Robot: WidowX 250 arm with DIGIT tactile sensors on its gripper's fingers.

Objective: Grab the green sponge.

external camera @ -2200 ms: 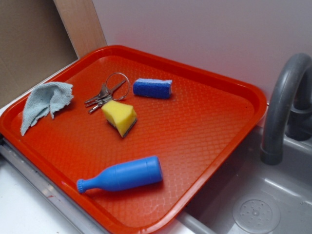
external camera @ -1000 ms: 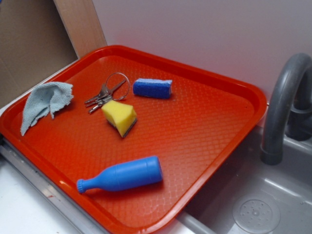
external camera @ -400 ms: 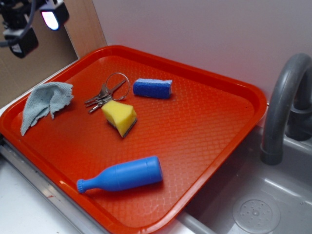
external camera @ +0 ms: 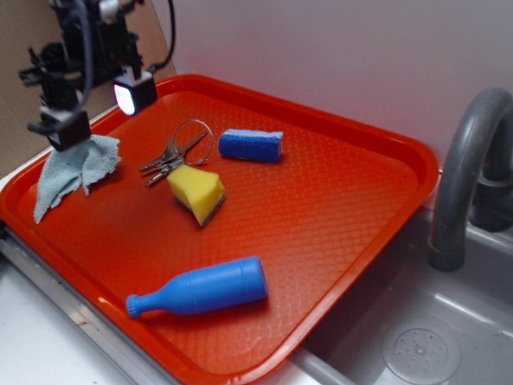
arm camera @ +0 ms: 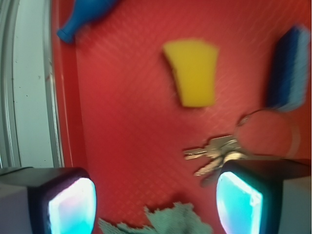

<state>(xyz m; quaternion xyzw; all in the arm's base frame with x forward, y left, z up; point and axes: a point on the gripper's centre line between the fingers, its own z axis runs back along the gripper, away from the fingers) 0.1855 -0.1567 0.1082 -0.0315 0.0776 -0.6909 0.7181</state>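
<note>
The green sponge [external camera: 197, 192] is a yellow foam wedge with a dark layer underneath, lying near the middle of the red tray [external camera: 337, 200]. In the wrist view the green sponge [arm camera: 192, 78] shows ahead at upper centre. My gripper [external camera: 98, 112] hangs over the tray's far left corner, above the grey cloth, well left of the sponge. Its jaws stand wide apart with nothing between them, and in the wrist view the gripper [arm camera: 155, 204] frames bare tray and cloth.
A bunch of keys on a ring [external camera: 172, 156] lies just behind the sponge. A blue sponge block [external camera: 251, 145] sits behind it, a blue bottle [external camera: 200, 289] lies at the tray's front, and a grey cloth [external camera: 72, 170] at its left. A grey sink and faucet [external camera: 465, 176] stand right.
My gripper has come into view from the upper left and moved down and right, now above the cloth. The things on the tray have not moved.
</note>
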